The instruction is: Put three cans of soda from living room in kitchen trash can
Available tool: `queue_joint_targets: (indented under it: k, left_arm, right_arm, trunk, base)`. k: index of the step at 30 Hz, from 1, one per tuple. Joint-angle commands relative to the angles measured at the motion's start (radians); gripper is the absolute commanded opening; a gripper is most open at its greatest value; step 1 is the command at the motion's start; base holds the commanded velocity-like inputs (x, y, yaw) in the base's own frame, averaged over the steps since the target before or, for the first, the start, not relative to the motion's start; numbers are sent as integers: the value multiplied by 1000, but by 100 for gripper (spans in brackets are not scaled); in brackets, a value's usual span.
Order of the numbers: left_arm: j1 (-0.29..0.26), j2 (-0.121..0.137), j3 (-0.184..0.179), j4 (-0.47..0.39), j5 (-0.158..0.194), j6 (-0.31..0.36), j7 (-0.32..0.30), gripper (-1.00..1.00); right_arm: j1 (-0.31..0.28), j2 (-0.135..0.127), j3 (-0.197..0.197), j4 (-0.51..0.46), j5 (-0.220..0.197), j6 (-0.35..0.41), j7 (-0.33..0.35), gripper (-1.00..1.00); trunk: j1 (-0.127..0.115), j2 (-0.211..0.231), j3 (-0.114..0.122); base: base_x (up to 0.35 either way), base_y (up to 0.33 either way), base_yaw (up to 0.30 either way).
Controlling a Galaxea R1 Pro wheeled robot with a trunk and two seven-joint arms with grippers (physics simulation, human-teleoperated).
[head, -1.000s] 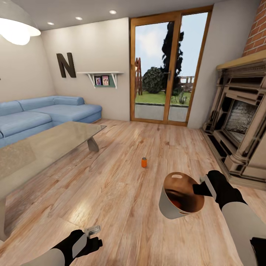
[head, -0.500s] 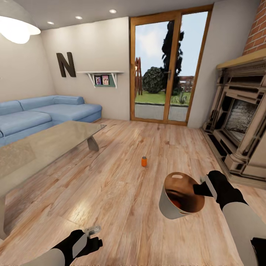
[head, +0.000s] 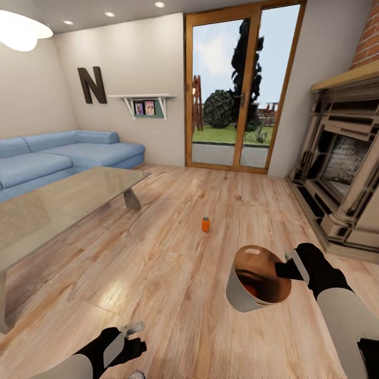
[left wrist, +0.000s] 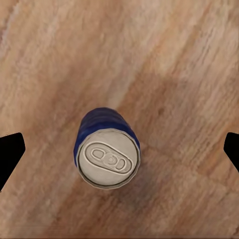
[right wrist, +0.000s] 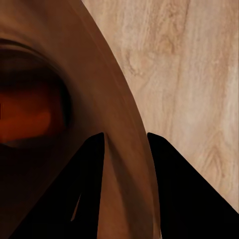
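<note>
The orange can of soda [head: 205, 225] stands upright on the orange-brown plank floor, mid-room. My right gripper [head: 287, 266] is shut on the rim of the tash can [head: 251, 295], holding it tilted above the floor; one finger [right wrist: 87, 184] is inside the glossy brown wall [right wrist: 122, 144], the other outside. The reddish can [head: 250, 288] lies inside the bucket, seen also as a red glow [right wrist: 30, 117]. The blue can [left wrist: 107, 154] stands on the floor directly below my left gripper [head: 132, 336], which is open, its fingertips [left wrist: 10, 154] wide on either side.
A glass-topped low table [head: 68, 202] fills the left, with the blue sofa [head: 68, 158] behind it. The fireplace [head: 342, 173] lines the right wall. Wood-framed glass doors [head: 237, 89] stand at the far end. Open floor lies between table and fireplace.
The whole picture has shifted slightly, so the camera moved. Both arms and the bucket keep their places relative to each other; the orange can has shifted with the room.
</note>
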Motion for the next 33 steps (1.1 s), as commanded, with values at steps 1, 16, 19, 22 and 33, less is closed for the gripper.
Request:
queue_joint_targets:
  k: [1, 16, 19, 22, 33]
  left_arm:
    - [0, 0, 0, 0, 0, 0, 0, 100]
    - [10, 0, 1, 17, 3, 0, 0, 100]
    - [10, -1, 0, 15, -1, -22, 1, 100]
    - [11, -1, -2, 16, -4, -57, 4, 100]
    - [11, -3, -9, 16, -8, -110, 13, 100]
  right_arm:
    - [-1, 0, -1, 0, -22, 0, 4, -100]
    - [-1, 2, -1, 0, -22, 0, 4, -100]
    - [-1, 3, 2, 0, -22, 0, 4, -100]
    - [-1, 4, 4, 0, -22, 0, 4, -100]
    - [-1, 4, 6, 0, -22, 0, 4, -100]
  trunk:
    - [0, 0, -4]
    - [7, -4, -62]
    - [7, -4, -62]
    - [7, -4, -62]
    - [8, -5, -73]
  base:
    - [0, 0, 0]
    - [0, 0, 0]
    - [0, 0, 0]
    - [0, 0, 0]
    - [0, 0, 0]
